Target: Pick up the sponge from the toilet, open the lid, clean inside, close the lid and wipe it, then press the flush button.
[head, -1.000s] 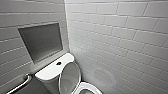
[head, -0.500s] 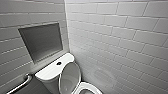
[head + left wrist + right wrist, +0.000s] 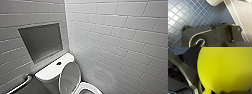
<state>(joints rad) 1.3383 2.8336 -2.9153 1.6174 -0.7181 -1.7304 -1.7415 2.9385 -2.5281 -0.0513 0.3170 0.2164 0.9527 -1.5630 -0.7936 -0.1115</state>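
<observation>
Sponge (image 3: 224,68): bright yellow, bulging close up against the right wrist camera. Right gripper (image 3: 226,92): judged pinched on the sponge, since the block sits so tight to the wrist; the contact itself is hard to make out. Sponge is therefore off the toilet (image 3: 48,76) and with the right arm, not resting on any surface

Left gripper: open or closed, cannot tell. Left wrist camera looks down on the blue tiled floor (image 3: 186,13), with a white ceramic curve at one edge and a white wall alongside

Lid (image 3: 70,76): standing raised, greyish underside facing the bowl rim (image 3: 88,87), back leaning toward the tank. Flush button (image 3: 59,63): dark, centred on the tank top, just behind the lid. Grab bar (image 3: 21,83) beside the tank; recessed niche (image 3: 41,41) in the tiled wall above it

Step judged: pick-up and lid opening done, cleaning inside not yet done

Risks:
- head camera catches just a sliver of the bowl, so aiming the sponge inside would be poorly checked
- soft block may squirm out of the pinch if pressed hard on glossy ceramic, and drop into the bowl
- a bump from the arm could tip the raised lid forward onto it
- grab bar sits close to the left arm's side; snag possible
</observation>
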